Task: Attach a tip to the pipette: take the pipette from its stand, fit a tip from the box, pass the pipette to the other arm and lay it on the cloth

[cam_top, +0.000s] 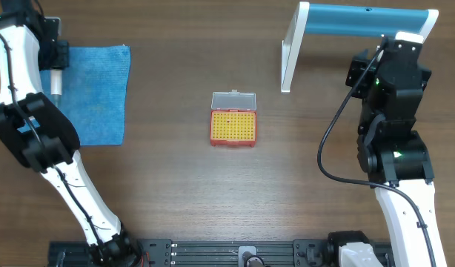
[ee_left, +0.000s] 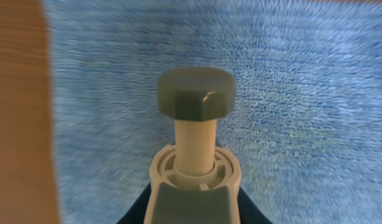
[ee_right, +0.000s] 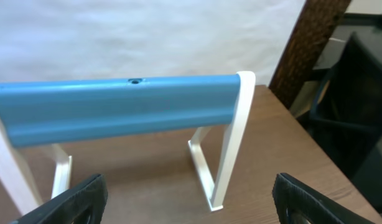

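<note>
Pipette [ee_left: 196, 124] plunger sat closest to the lens, pinched in the left end effector [cam_top: 55, 61] above the blue cloth [ee_left: 303, 93], near the cloth's edge. Right end effector [ee_right: 191, 208] was spread, empty, facing the stand [ee_right: 116, 112]. Risk: a release this near the edge could roll the pipette onto bare bench [cam_top: 175, 193]; a tip-first landing might knock the tip loose. Wood-grain bench, tip box [cam_top: 233, 126] mid-bench, white wall behind the stand.

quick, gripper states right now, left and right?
Left gripper: closed, holding the pipette over the cloth.
Right gripper: open, holding nothing, by the stand.
</note>
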